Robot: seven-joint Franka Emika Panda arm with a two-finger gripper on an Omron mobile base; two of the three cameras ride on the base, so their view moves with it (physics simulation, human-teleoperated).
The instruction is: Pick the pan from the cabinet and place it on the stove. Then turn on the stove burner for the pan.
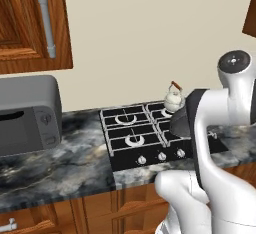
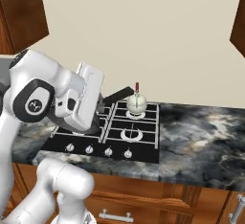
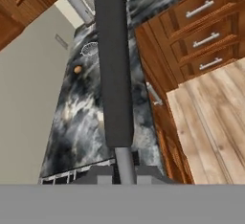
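Over the black gas stove (image 1: 131, 137) with pale grates, gripper (image 3: 123, 170) pinches the dark round pan (image 1: 181, 121) by its thin straight handle (image 3: 113, 60), probably lining it up with a burner.

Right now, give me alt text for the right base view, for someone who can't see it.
The white arm's gripper holds the dark pan low over the left side of the black stove. A small white kettle sits on the back burner, on a marbled counter.
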